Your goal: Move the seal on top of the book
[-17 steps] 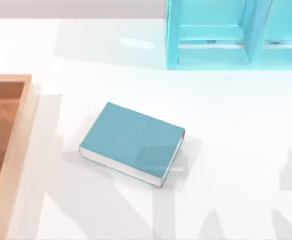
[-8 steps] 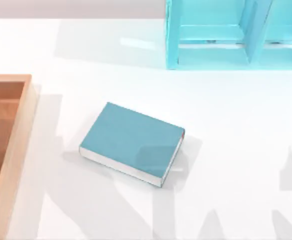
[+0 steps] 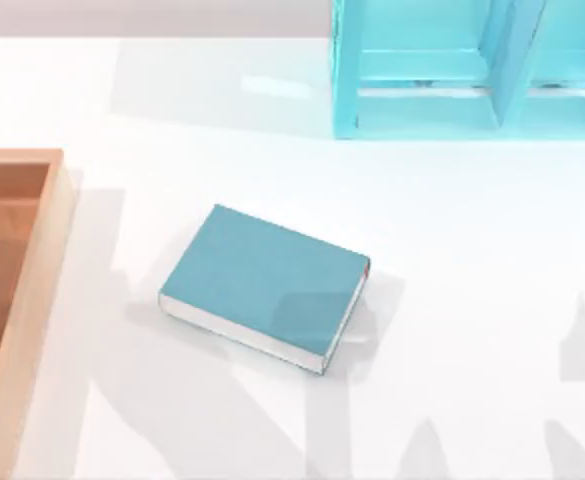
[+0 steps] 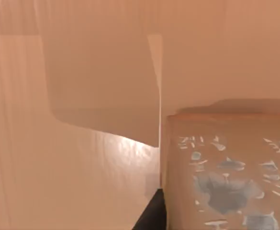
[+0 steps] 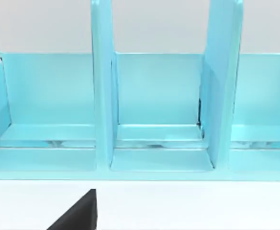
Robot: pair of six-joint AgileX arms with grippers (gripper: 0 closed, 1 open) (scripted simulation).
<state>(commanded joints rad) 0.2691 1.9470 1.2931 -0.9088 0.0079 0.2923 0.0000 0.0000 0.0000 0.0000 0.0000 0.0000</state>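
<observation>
My left wrist view looks out close over warm orange-brown wood. A dark finger tip (image 4: 151, 215) of my left gripper pokes in at the frame's edge, right against the seal (image 4: 226, 172) — a tan wooden block with a rounded upper edge and a flaky pale blue-grey mark across its near face. Whether my fingers are spread or closed on it, I cannot tell. Around the block, smooth wooden panels with faint straight grain meet at a corner, with a soft sheen on the lower panel.

From above, the wooden tray (image 3: 34, 300) sits at the table's left side, a raised rim around a darker floor. Well to its right, near the middle of the white table (image 3: 472, 250), lies the book (image 3: 262, 280) — flat, turned at an angle, matte teal cover, white page edges, a reddish spine tip.

My right wrist view faces the cyan shelf unit (image 5: 154, 96) at the table's far right — glossy upright dividers forming open bays — with one dark finger (image 5: 80, 213) in front.
</observation>
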